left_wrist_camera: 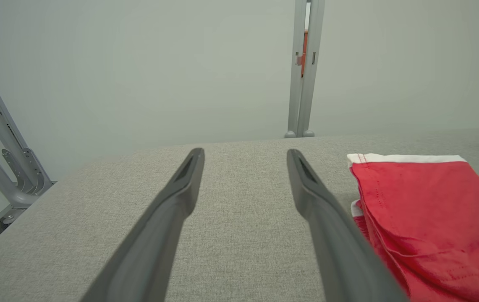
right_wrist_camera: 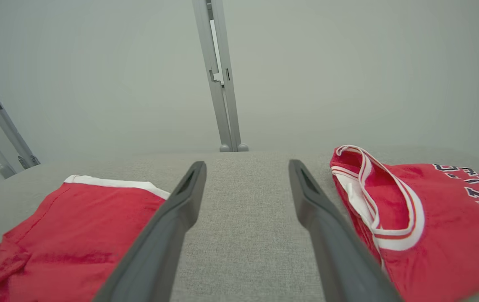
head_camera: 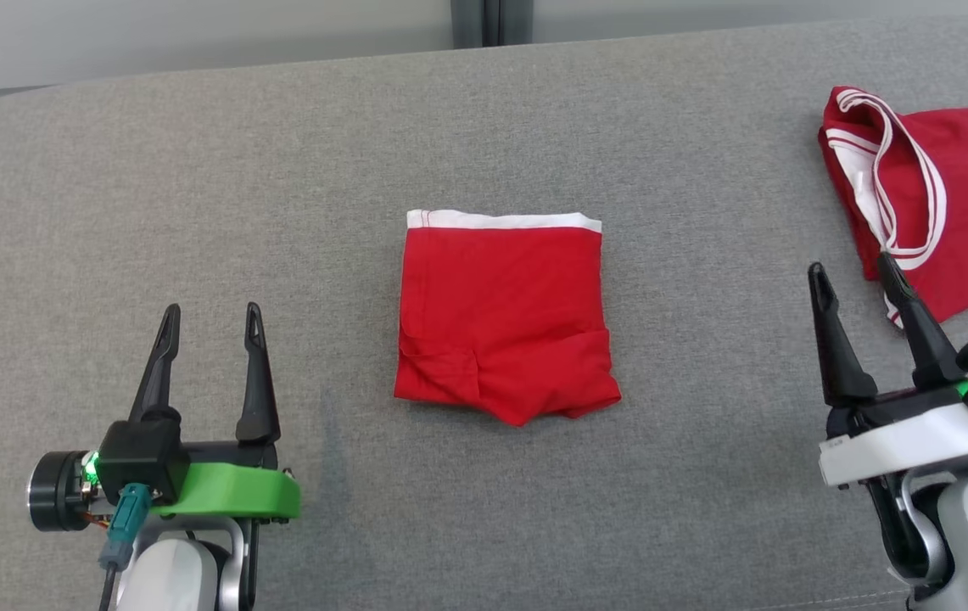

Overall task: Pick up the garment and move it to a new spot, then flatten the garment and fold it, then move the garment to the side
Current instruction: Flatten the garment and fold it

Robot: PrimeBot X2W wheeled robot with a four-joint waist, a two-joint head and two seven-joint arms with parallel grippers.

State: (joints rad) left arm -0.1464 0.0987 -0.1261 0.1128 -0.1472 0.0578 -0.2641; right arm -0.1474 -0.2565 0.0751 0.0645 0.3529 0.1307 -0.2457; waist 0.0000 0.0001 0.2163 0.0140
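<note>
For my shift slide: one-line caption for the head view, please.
Folded red garment centred on grey fabric surface; left gripper and right gripper open either side, red jersey at right.

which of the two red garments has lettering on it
The red jersey at the far right: navy letters and striped trim. The folded red shorts in the middle are plain.

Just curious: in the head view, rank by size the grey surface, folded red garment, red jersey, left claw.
Largest first:
Grey fabric surface
Folded red garment with white waistband
Red jersey with white trim, cut off by the frame, so unsure
Left claw, though nearest the camera
</note>
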